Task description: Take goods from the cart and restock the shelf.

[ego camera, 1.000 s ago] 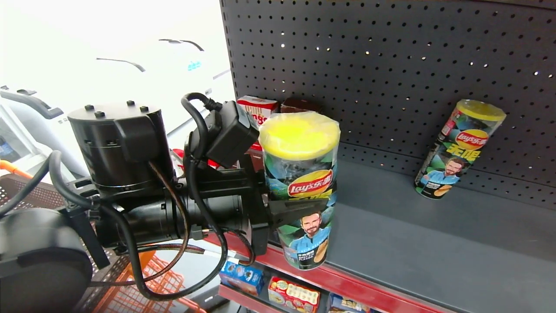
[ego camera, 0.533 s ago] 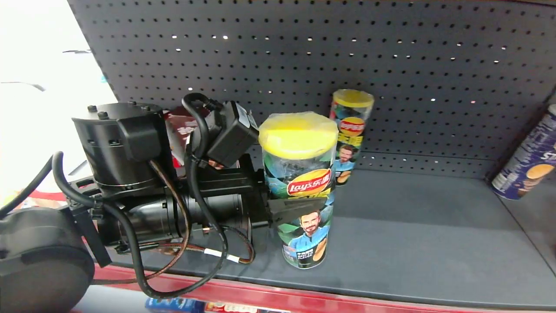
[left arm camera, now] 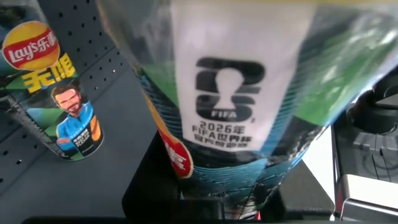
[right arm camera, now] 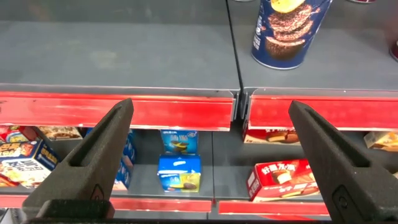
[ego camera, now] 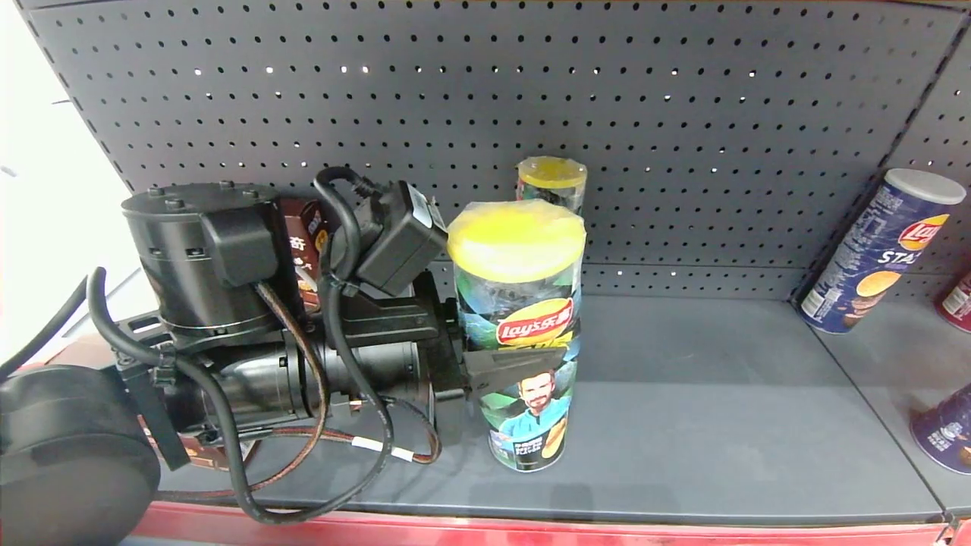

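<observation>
Our left arm [ego camera: 303, 379] lies level, reaching in from the left over the shelf [ego camera: 721, 425]. The left gripper [ego camera: 523, 356] is clamped around the middle of the chip can [ego camera: 523, 303]. The can stands upright, yellow lid on top, low over the shelf's front half; we cannot tell whether its base touches. A second can [ego camera: 551, 182] stands behind it against the pegboard [ego camera: 531, 91]. Our right gripper [right arm camera: 211, 104], fingers spread and empty, faces the red edge [right arm camera: 174, 112] of the shelf.
</observation>
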You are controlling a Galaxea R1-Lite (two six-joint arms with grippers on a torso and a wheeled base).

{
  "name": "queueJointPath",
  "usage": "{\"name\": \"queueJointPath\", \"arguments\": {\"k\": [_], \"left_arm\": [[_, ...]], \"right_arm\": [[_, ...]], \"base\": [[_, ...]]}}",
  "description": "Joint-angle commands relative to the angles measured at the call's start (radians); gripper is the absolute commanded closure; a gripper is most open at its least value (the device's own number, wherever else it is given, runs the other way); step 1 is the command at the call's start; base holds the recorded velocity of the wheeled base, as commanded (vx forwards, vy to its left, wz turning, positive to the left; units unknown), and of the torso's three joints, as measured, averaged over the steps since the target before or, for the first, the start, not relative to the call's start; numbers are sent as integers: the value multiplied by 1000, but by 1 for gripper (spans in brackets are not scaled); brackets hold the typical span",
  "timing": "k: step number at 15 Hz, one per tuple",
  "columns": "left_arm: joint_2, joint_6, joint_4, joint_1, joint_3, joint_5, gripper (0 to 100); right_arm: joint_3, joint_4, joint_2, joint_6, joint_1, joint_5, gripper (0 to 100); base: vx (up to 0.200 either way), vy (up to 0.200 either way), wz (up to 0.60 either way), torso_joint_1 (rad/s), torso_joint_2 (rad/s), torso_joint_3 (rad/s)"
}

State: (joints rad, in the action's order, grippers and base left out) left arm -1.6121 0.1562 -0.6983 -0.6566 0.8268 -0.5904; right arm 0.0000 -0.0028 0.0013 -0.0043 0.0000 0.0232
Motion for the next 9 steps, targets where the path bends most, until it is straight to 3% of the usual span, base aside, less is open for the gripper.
{"name": "queueJointPath", "arguments": {"k": [1, 8, 9], "left_arm": [[5, 0, 0, 0, -2, 0, 100], [5, 0, 0, 0, -3, 0, 100], [5, 0, 0, 0, -5, 0, 100]], "right_arm": [[0, 0, 2, 0, 0, 0, 0], [0, 0, 0, 0, 0, 0, 0], [0, 0, 2, 0, 0, 0, 0]], "base": [[0, 0, 0, 0, 0, 0], [0, 0, 0, 0, 0, 0], [0, 0, -600, 2, 7, 2]]}}
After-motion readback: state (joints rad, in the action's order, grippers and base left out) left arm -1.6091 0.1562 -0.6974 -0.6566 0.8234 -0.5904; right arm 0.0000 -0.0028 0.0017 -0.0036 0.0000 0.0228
